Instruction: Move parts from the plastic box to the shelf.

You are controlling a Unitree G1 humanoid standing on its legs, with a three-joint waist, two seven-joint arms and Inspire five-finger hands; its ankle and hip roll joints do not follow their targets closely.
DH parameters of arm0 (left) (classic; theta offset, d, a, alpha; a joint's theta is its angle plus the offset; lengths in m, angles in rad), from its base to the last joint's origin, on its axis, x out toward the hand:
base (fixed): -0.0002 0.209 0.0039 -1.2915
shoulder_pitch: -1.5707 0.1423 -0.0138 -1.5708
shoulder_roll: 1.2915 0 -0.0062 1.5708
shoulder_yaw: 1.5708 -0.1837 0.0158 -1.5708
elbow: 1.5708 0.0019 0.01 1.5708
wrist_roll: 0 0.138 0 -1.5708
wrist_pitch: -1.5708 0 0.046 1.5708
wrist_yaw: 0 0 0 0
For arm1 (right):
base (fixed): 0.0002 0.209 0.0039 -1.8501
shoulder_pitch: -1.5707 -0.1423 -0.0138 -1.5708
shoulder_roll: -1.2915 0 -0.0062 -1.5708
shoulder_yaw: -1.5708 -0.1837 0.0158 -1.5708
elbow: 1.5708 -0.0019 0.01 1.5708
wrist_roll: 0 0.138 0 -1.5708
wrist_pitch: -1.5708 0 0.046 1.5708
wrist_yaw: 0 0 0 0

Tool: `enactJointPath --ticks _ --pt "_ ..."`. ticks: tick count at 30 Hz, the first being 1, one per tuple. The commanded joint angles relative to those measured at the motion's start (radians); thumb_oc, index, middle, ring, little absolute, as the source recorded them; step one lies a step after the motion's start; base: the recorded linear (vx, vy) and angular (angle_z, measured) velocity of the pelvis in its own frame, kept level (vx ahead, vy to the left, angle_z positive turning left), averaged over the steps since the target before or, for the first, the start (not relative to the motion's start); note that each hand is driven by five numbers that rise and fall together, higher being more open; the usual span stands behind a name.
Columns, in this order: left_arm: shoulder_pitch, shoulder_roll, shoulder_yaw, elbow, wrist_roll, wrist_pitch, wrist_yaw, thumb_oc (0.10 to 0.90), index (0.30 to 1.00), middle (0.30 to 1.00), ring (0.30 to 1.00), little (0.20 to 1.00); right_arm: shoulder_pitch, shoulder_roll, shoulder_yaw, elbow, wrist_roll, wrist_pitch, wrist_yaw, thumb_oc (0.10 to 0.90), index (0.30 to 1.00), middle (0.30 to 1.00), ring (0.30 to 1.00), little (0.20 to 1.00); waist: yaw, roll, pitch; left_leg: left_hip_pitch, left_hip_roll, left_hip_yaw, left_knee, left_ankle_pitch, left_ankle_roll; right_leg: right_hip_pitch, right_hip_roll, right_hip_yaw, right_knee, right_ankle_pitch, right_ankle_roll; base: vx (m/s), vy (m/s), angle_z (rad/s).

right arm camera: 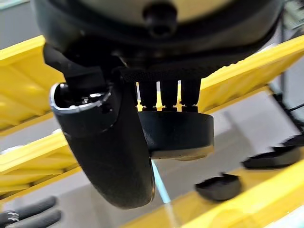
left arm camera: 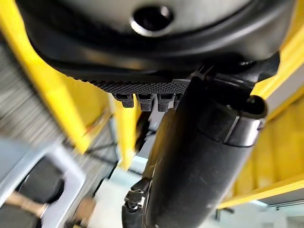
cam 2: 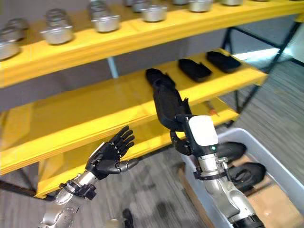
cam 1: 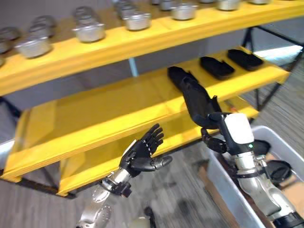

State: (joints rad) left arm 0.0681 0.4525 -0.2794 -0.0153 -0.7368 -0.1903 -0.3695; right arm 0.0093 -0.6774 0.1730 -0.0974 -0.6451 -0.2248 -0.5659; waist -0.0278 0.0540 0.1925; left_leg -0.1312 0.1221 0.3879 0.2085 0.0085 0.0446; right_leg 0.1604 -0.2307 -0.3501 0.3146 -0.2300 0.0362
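Observation:
My right hand [cam 1: 219, 135] is shut on a long black part [cam 1: 194, 97], held tilted over the front of the yellow middle shelf [cam 1: 95, 118]; its far end reaches over the shelf board. The same black part [right arm camera: 175, 135] shows under the curled fingers in the right wrist view. Three more black parts [cam 1: 216, 67] [cam 1: 244, 59] lie on that shelf to the right. The grey plastic box [cam 1: 223, 180] stands at lower right with black parts [cam 2: 249, 173] inside. My left hand [cam 1: 142, 154] hovers open and empty below the shelf's front edge.
Several metal pots [cam 1: 88, 29] line the yellow top shelf [cam 1: 142, 42]. A lower yellow shelf [cam 1: 95, 161] sits beneath the middle one. The shelf's black frame legs [cam 1: 266, 90] stand at the right, over grey carpet [cam 1: 180, 199].

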Motion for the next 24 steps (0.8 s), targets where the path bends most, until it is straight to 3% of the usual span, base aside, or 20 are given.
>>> enactJointPath --ticks 1,5,7,9,11,14,16,18,19,20,21,24 --pt "-0.047 0.047 0.082 -0.105 0.022 -0.106 0.032 0.900 1.000 1.000 1.000 1.000 -0.154 -0.002 -0.022 -0.138 -0.002 -0.098 -0.079 0.400 0.300 0.300 0.300 0.300 0.016 -0.024 -0.021 0.114 0.057 -0.135 -0.153 0.027 -0.091 -0.112 0.035 0.094 -0.053 0.087 0.027 0.06 0.377 0.54" --pt "-0.013 0.066 0.106 -0.127 0.055 -0.123 0.056 0.900 1.000 1.000 1.000 1.000 -0.153 -0.001 -0.012 -0.144 0.003 -0.107 -0.085 0.400 0.300 0.300 0.300 0.300 0.037 -0.022 -0.030 0.132 0.017 -0.125 -0.160 0.006 -0.069 -0.098 -0.003 0.067 -0.071 0.109 0.056 0.08 0.332 0.18" --pt "0.026 0.087 0.146 -0.149 0.099 -0.158 0.073 0.900 1.000 1.000 1.000 1.000 -0.165 0.014 0.000 -0.148 0.004 -0.114 -0.081 0.400 0.300 0.300 0.300 0.300 0.073 -0.028 -0.033 0.153 -0.020 -0.100 -0.167 -0.019 -0.047 -0.087 -0.070 0.014 -0.106 0.167 0.079 0.08 0.449 0.37" --pt "0.036 0.097 0.162 -0.148 0.117 -0.173 0.083 0.900 1.000 1.000 1.000 1.000 -0.184 0.022 0.017 -0.140 -0.007 -0.105 -0.081 0.400 0.300 0.300 0.300 0.300 0.096 -0.029 -0.035 0.149 -0.036 -0.099 -0.163 -0.033 -0.034 -0.073 -0.088 -0.007 -0.118 0.177 0.083 0.07 0.319 0.15" --pt "0.051 0.100 0.190 -0.139 0.113 -0.180 0.055 0.900 1.000 1.000 1.000 1.000 -0.189 0.034 0.029 -0.153 -0.029 -0.070 -0.082 0.400 0.300 0.300 0.300 0.300 0.131 -0.046 -0.035 0.140 -0.088 -0.114 -0.138 -0.081 0.004 -0.072 -0.126 -0.001 -0.050 0.210 0.097 0.16 0.437 0.31" --pt "0.038 0.101 0.186 -0.138 0.125 -0.158 0.033 0.900 1.000 1.000 1.000 1.000 -0.199 0.053 0.034 -0.145 -0.045 -0.014 -0.096 0.400 0.300 0.300 0.300 0.300 0.139 -0.058 -0.032 0.139 -0.148 -0.131 -0.150 -0.101 0.056 -0.094 -0.150 0.037 0.105 0.281 0.116 0.12 0.376 0.71" --pt "0.013 0.102 0.165 -0.128 0.128 -0.149 0.035 0.900 1.000 1.000 1.000 1.000 -0.189 0.051 0.028 -0.136 -0.039 -0.012 -0.100 0.400 0.300 0.300 0.300 0.300 0.125 -0.055 -0.030 0.163 -0.181 -0.159 -0.190 -0.104 0.097 -0.173 -0.123 0.102 0.364 0.313 0.127 0.08 0.346 0.85" --pt "0.003 0.097 0.158 -0.129 0.113 -0.144 0.026 0.900 1.000 1.000 1.000 1.000 -0.183 0.050 0.024 -0.130 -0.042 -0.012 -0.101 0.400 0.300 0.300 0.300 0.300 0.099 -0.047 -0.023 0.176 -0.178 -0.176 -0.205 -0.091 0.105 -0.247 -0.025 0.133 0.408 0.301 0.099 0.03 0.156 0.78" --pt "-0.007 0.092 0.151 -0.123 0.121 -0.146 0.024 0.900 1.000 1.000 1.000 1.000 -0.180 0.045 0.019 -0.126 -0.035 -0.013 -0.102 0.400 0.300 0.300 0.300 0.300 0.071 -0.046 -0.019 0.194 -0.180 -0.196 -0.210 -0.097 0.099 -0.300 0.049 0.158 0.365 0.257 0.085 0.06 -0.035 1.04" --pt "-0.031 0.084 0.131 -0.112 0.124 -0.141 0.033 0.900 1.000 1.000 1.000 1.000 -0.178 0.031 0.012 -0.132 -0.028 -0.009 -0.096 0.400 0.300 0.300 0.300 0.300 0.038 -0.048 -0.018 0.209 -0.184 -0.223 -0.210 -0.110 0.087 -0.349 0.110 0.190 0.243 0.247 0.081 0.06 -0.046 0.95" --pt "-0.034 0.082 0.129 -0.111 0.124 -0.141 0.034 0.900 1.000 1.000 1.000 1.000 -0.178 0.030 0.011 -0.132 -0.027 -0.009 -0.096 0.400 0.300 0.300 0.300 0.300 0.034 -0.048 -0.018 0.211 -0.184 -0.226 -0.210 -0.111 0.086 -0.351 0.115 0.193 0.229 0.248 0.081 0.07 -0.065 1.14" --pt "-0.072 0.059 0.082 -0.103 0.095 -0.126 0.012 0.900 1.000 1.000 1.000 1.000 -0.184 0.021 0.002 -0.117 -0.015 -0.007 -0.095 0.400 0.300 0.300 0.300 0.300 -0.004 -0.064 -0.022 0.249 -0.200 -0.258 -0.220 -0.133 0.065 -0.359 0.167 0.220 0.001 0.266 0.089 0.11 -0.055 0.53"
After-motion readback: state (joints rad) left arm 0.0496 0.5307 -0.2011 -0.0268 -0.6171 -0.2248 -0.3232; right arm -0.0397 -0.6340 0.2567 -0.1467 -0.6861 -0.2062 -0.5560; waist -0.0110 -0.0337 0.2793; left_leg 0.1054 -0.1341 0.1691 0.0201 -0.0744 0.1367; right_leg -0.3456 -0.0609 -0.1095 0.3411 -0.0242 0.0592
